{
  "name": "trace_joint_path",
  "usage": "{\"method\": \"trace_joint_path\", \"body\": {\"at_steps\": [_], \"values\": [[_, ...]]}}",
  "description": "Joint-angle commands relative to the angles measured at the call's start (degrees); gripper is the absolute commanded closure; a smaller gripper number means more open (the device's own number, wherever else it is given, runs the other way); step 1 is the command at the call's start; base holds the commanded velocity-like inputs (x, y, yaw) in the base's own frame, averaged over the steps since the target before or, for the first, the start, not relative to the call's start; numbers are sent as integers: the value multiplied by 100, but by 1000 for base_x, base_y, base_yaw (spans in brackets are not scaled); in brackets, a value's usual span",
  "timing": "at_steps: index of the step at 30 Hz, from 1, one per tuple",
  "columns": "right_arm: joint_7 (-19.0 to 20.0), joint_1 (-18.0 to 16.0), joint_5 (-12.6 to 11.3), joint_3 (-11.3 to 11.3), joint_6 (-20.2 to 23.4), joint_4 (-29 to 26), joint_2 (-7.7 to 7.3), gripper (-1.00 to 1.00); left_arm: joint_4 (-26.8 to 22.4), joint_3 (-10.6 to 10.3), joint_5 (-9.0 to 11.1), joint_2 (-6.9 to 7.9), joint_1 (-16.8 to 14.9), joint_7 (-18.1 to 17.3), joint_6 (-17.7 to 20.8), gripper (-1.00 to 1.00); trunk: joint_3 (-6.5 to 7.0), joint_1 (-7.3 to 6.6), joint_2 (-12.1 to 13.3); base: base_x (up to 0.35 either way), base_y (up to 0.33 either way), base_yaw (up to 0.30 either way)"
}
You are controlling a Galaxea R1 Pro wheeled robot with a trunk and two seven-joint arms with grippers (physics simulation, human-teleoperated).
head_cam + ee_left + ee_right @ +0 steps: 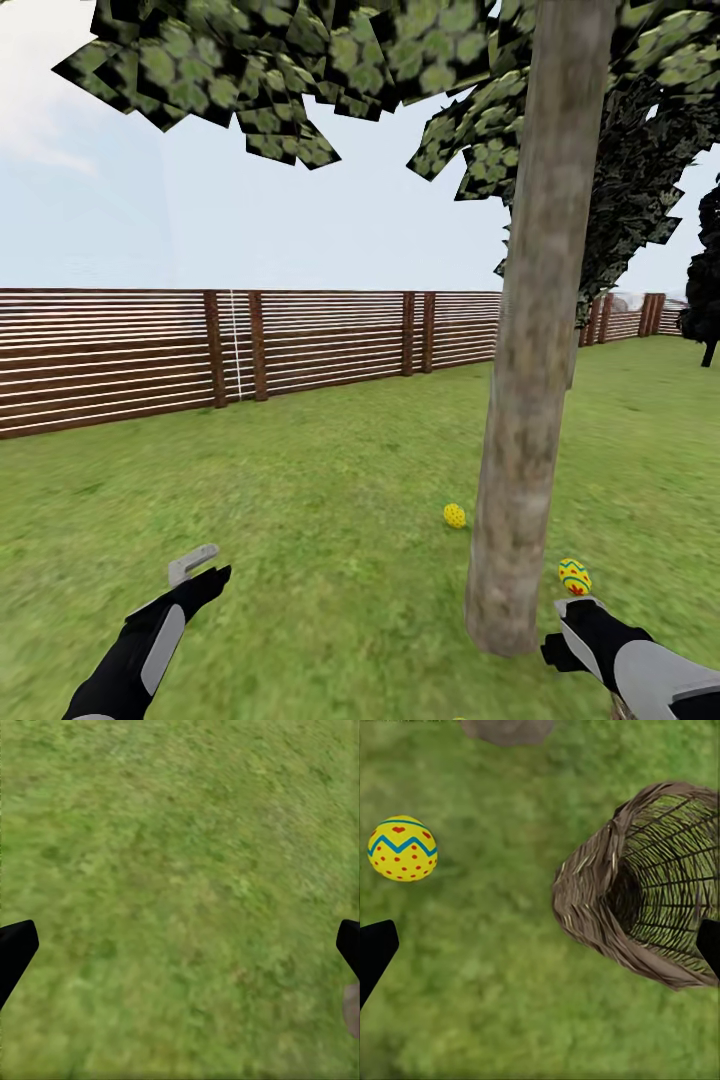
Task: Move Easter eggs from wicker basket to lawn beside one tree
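Observation:
The tree [530, 400] has a thick, pale mottled trunk that rises from the lawn [330, 520] just right of centre. One yellow Easter egg [455, 515] lies on the grass left of the trunk. A second egg [574, 576] lies to its right, just beyond my right gripper [565, 630]. In the right wrist view this egg [402, 848] rests on the grass apart from the wicker basket [607, 892], and no egg shows in the visible part of the basket's inside. My right gripper [540, 952] is open and empty. My left gripper [205, 572] hangs open over bare grass [180, 870].
A brown slatted wooden fence [300, 350] runs along the far side of the lawn. Dark narrow trees [705, 290] stand at the far right. The trunk's foot [506, 729] is close to the egg and the basket. Open grass stretches left of the tree.

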Motion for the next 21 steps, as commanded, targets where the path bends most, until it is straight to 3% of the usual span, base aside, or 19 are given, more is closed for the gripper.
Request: {"method": "trace_joint_path", "body": {"at_steps": [1,21], "values": [[-24,-1,-57,40,33,-15,-2,-100,-10,-4,61,0,-2,32,31,-100,11,-23,37,0,0,0],[-23,-1,-57,40,33,-13,7,-100,-10,-4,61,-8,-3,32,5,-100,323,-462,839,0,0,0]]}}
